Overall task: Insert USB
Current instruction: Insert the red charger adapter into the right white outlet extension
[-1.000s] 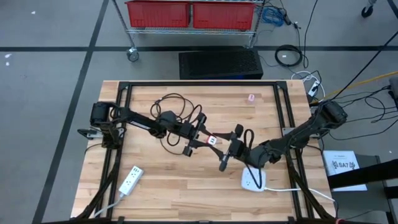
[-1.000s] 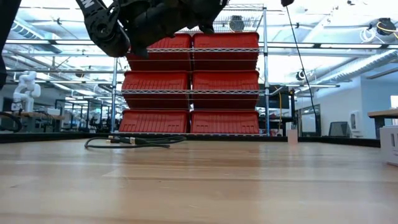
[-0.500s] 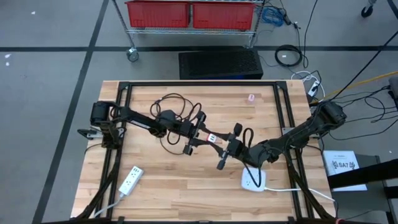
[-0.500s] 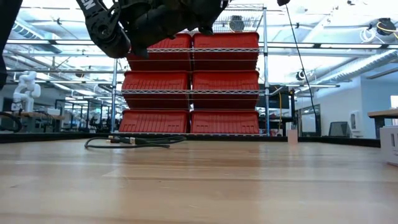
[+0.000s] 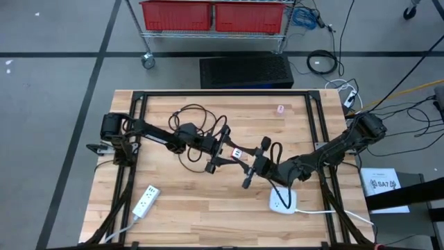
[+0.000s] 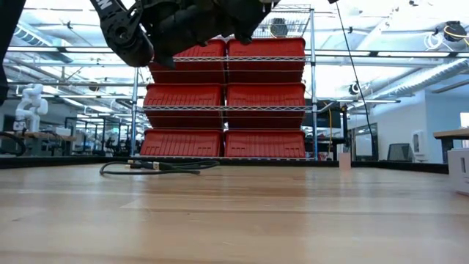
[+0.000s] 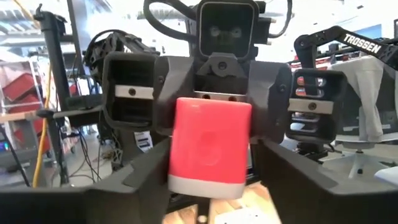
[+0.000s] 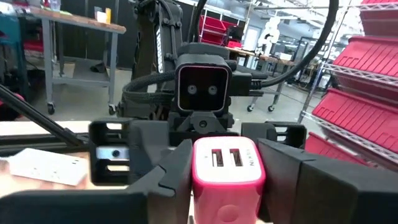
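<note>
Pinched between dark gripper fingers is a red USB charger block [image 7: 209,146], seen in the left wrist view as a red body with a pale grey end, its flat sides pressed by both fingers [image 7: 149,168]. In the right wrist view the same block [image 8: 226,162] is seen from the opposite end, pink-rimmed with a white face carrying two USB ports, in the gap between the right arm's fingers with the left arm's wrist camera directly behind it. In the high view the block [image 5: 236,154] appears as a small red and white piece raised above the middle of the wooden table [image 5: 208,208], between the two grippers.

The right gripper [image 5: 254,165] is at the block, facing the left gripper; whether its fingers are spread or closed cannot be told.

A black cable [image 5: 191,118] is looped on the table behind the left arm and is seen lying flat in the low view [image 6: 157,166]. A white power strip [image 5: 145,201] lies near the table's front left corner, and a white pad [image 5: 282,202] with a white lead lies under the right arm. Red bins [image 6: 223,103] on a wire rack stand beyond the table.
</note>
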Available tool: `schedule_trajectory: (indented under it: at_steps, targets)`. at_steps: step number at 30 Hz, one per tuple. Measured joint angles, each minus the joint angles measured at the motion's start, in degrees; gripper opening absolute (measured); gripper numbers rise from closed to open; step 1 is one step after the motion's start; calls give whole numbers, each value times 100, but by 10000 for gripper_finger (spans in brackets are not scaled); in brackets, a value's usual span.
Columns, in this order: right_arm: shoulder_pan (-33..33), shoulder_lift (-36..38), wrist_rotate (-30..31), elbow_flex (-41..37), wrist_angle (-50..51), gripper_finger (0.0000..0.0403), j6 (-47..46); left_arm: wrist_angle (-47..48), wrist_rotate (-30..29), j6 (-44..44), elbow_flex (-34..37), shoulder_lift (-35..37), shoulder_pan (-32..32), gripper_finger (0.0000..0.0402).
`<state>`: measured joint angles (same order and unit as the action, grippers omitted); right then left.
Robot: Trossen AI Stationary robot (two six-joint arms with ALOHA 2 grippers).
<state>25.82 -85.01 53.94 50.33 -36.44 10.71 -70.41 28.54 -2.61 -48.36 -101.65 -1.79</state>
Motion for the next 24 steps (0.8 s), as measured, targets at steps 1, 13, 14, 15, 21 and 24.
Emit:
schedule_trajectory:
  at_steps: [1,13,14,15,21,24]
  targets:
    - [0,2,24,0,-6,119,32,3,-44,56,-2,-2,3,255]
    - [479,498,1026,2,464,119,456,535,-156,58,6,-4,23,272]
    - [594,624,1202,2,712,119,409,614,-153,39,7,-6,46,270]
    - [721,738,1404,2,959,119,316,732,-160,-49,5,-7,81,266]
    - [1683,1521,1674,4,3734,119,-2078,1987,-963,-1290,-232,-7,695,214]
    - [2129,1671,1656,4,5191,119,-3841,3100,-1746,-1765,-651,-87,1010,176]
